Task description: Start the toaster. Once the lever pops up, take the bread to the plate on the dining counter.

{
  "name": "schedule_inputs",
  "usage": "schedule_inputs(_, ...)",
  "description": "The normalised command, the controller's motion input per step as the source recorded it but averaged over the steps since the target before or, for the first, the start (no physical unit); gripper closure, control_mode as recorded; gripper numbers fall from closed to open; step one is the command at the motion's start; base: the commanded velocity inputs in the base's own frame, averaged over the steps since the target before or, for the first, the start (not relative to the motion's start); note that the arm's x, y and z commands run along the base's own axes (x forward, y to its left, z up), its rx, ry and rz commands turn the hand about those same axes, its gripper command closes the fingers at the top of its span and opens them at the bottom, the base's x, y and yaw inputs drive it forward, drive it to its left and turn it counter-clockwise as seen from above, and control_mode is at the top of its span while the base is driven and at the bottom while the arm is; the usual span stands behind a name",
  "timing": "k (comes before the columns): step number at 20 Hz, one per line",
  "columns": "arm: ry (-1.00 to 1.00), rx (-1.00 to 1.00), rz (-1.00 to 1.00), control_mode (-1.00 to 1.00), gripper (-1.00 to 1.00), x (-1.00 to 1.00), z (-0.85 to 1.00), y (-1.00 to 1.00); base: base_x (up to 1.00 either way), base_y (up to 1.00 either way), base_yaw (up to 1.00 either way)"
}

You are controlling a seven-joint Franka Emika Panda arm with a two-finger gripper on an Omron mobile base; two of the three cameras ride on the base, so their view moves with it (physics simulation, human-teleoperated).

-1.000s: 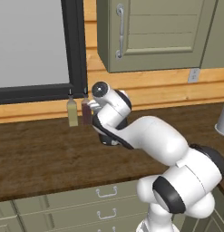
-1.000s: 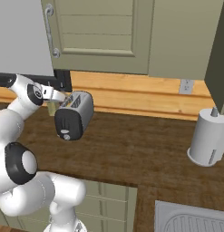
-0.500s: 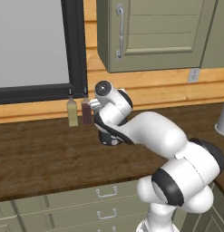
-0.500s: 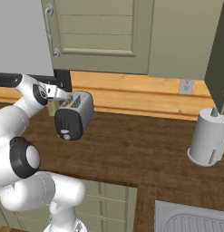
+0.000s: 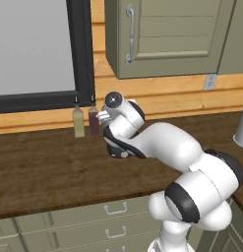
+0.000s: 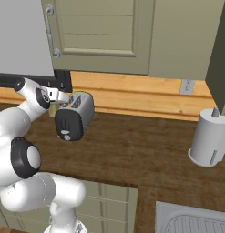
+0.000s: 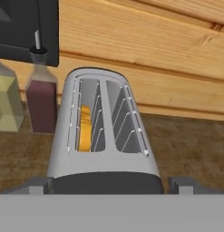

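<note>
Silver-grey and rounded, the toaster sat in the middle of the hand view, its two slots facing up toward the camera. The bread stood sunk in the left slot — only its yellow-tan edge showed between the wire guides; the right slot was bare. At the bottom of that frame the gripper was spread wide, one fingertip at lower left and the other at lower right, each just outside a side of the toaster's near end, pinching nothing. Whether they touched the body I could not tell.

To the left of the toaster stood a dark red bottle and a pale yellow bottle against the wooden wall.

In the right base view the toaster sat left of centre on the dark wood worktop, black end panel toward the camera, with the gripper at its upper left. A grey paper-towel holder stood far right.
</note>
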Motion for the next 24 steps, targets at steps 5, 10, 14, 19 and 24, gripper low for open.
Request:
schedule_inputs(5, 0.0, 0.0, 0.02, -1.0, -1.0, 0.06, -0.02, 0.0, 0.0, 0.0, 0.0)
schedule_inputs(10, 0.0, 0.0, 0.02, -1.0, -1.0, 0.13, 0.0, 0.0, 0.0, 0.0, 0.0)
schedule_inputs(14, -0.01, 0.0, 0.0, -1.0, -1.0, 0.19, 0.0, 0.1, 0.0, 0.0, 0.0)
schedule_inputs(19, 0.0, 0.0, 0.0, -1.0, -1.0, 0.08, 0.0, 0.04, 0.0, 0.0, 0.0)
schedule_inputs(24, 0.0, 0.0, 0.0, -1.0, -1.0, 0.0, 0.0, 0.0, 0.0, 0.0, 0.0)
